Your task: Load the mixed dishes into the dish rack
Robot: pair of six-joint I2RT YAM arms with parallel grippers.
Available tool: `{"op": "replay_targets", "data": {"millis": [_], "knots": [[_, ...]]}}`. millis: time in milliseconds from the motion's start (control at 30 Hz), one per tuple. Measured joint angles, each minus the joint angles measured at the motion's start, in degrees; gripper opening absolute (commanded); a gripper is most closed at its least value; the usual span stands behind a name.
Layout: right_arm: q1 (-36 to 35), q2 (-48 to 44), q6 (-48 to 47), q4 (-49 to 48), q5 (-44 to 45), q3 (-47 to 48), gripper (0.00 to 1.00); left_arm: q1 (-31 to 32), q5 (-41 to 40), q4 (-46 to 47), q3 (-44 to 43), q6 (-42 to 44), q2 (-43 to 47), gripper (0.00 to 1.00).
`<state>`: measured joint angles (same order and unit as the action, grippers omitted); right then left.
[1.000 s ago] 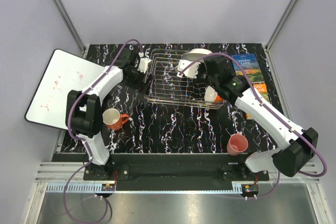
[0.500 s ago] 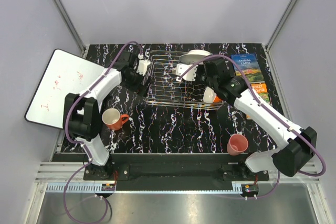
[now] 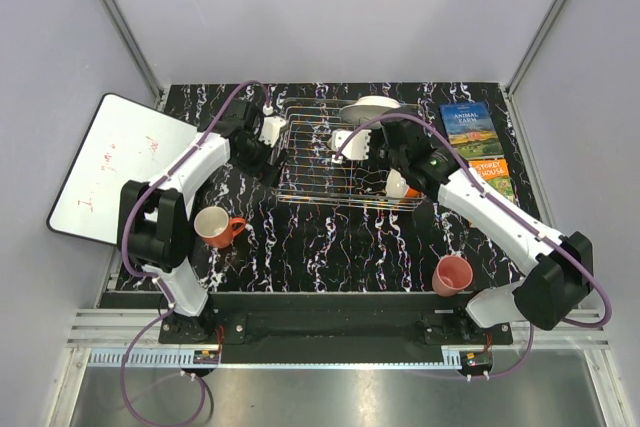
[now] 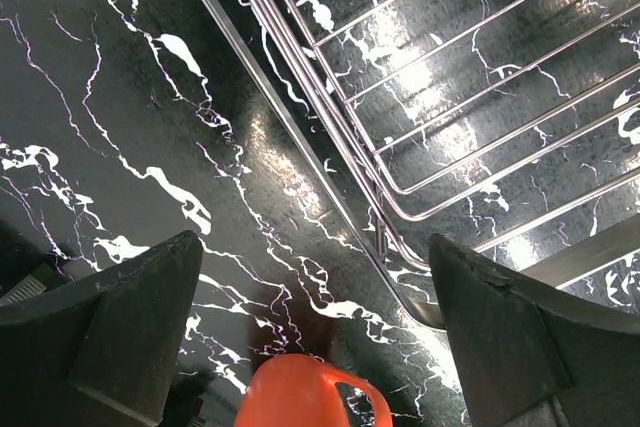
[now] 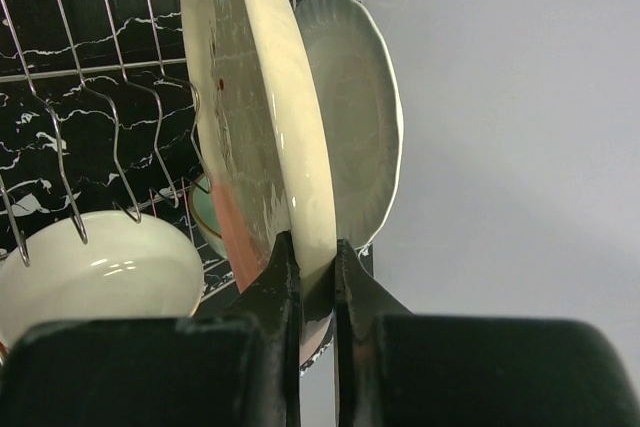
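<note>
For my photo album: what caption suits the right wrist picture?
Right tool pinching the rim of a pink-and-cream plate, held on edge beside a white plate at the wire rack.

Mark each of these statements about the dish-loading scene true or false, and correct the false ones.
1. The right end effector is clamped on the rim of the pink-and-cream plate. True.
2. The left end effector holds the orange-red mug. False: it is open and empty beside the left edge of the dish rack; the mug stands on the table.
3. The pink cup is inside the dish rack. False: it is on the table, near the right arm's base.
4. A white plate sits close beside the held plate. True.
</note>
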<state>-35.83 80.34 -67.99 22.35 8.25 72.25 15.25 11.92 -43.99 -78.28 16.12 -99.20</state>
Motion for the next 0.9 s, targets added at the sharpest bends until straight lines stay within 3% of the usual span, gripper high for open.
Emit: {"op": "replay_targets", "data": {"millis": [800,900], "knots": [[0.28,-0.83,3.61,-10.51,-0.39,-8.66,0.0,0.0,0.0,-0.76,0.04,0.22,0.15,0.99],[0.28,0.72,4.48,-12.13,-0.04,-8.83,0.11,0.0,0.0,-0.76,0.04,0.31,0.17,0.99]]}}
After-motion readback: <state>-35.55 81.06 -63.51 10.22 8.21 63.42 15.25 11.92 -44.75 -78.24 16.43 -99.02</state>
